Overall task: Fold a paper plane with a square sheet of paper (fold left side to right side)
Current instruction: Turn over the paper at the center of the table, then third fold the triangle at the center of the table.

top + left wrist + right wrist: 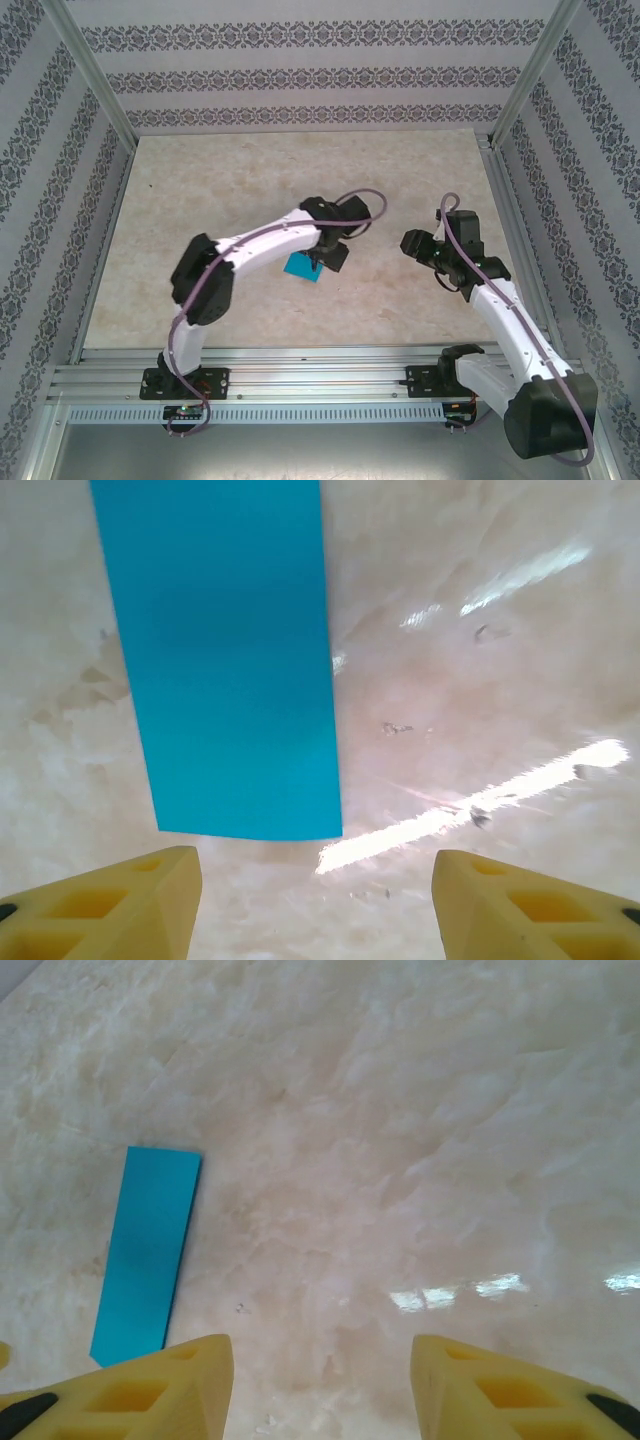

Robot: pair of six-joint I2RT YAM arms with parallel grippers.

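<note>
The two yellow fingers of the left gripper stand wide apart in the left wrist view, with bare table between them. The left gripper is released and grasps nothing. The paper lies on the table just beyond these fingers. It appears as a narrow cyan-blue strip with straight long edges, and its short near edge faces the left-hand finger. No finger touches the paper, and the right-hand finger points at bare table beside it. In the right wrist view the right gripper is also released, its yellow fingers spread and the gap between them empty. In that view the paper lies ahead and to the left, outside the gap, with its near corner close to the left-hand finger tip; contact there cannot be determined. From above, the paper shows as a small cyan patch, and the left gripper's black body hangs over its right part. The right gripper hovers well apart from the paper, to its right, with its fingers turned toward it. Both arm bases sit on an aluminium rail, on the near side of the paper. Patterned walls stand beyond the paper and to either side.
</note>
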